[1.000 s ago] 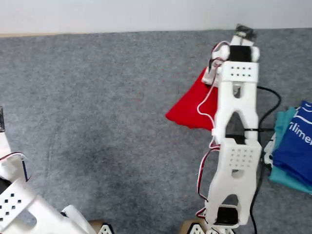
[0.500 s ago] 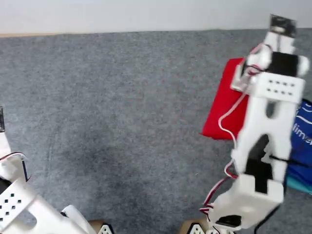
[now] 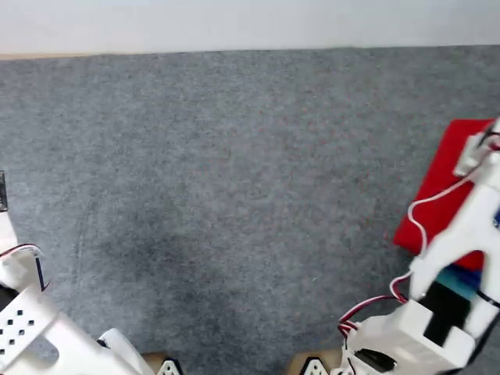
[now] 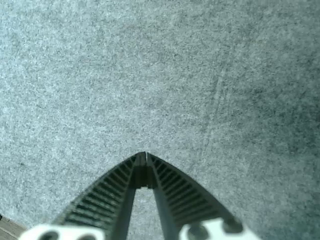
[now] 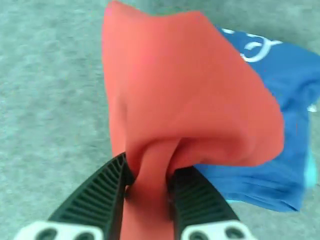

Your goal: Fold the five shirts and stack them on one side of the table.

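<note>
A folded red shirt (image 3: 441,205) hangs at the table's right edge in the high view, partly behind the white right arm (image 3: 457,266). In the right wrist view my right gripper (image 5: 149,182) is shut on a bunched fold of the red shirt (image 5: 185,100), which droops over a folded blue shirt (image 5: 280,125) with white print. A teal shirt edge (image 3: 457,280) peeks out below the red one. My left gripper (image 4: 146,159) is shut with nothing in it, hovering over bare grey carpet. The left arm (image 3: 35,328) sits at the near left corner.
Grey felt (image 3: 234,180) covers the whole table. A pale wall strip (image 3: 234,23) runs along the far edge. Red and white wires (image 3: 383,308) loop beside the right arm's base.
The right arm has swung to the right, carrying the red shirt from the table's middle-right to over the stack at the right edge. The left arm has stayed still.
</note>
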Robot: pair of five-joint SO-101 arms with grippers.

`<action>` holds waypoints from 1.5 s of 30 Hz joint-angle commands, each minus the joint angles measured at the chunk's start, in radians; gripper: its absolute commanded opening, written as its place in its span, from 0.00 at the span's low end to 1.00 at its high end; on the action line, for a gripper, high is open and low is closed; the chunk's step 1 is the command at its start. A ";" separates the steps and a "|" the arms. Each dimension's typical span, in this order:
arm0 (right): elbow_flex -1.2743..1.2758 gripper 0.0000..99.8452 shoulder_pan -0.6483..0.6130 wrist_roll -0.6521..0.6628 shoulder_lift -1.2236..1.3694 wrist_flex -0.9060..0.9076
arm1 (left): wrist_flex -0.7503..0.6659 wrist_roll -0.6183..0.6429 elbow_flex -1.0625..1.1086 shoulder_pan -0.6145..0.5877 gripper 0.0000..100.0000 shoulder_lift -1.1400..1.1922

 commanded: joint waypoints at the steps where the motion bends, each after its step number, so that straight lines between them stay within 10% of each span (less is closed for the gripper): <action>1: -0.006 0.01 0.073 0.051 -0.059 0.041 | -0.011 -0.008 -0.004 0.003 0.00 -0.008; 32: -0.009 0.01 0.305 0.275 0.298 -0.340 | -0.009 -0.008 -0.002 0.003 0.00 -0.008; 45: -0.115 0.24 0.314 0.288 0.189 -0.222 | -0.017 -0.009 0.079 0.003 0.00 -0.015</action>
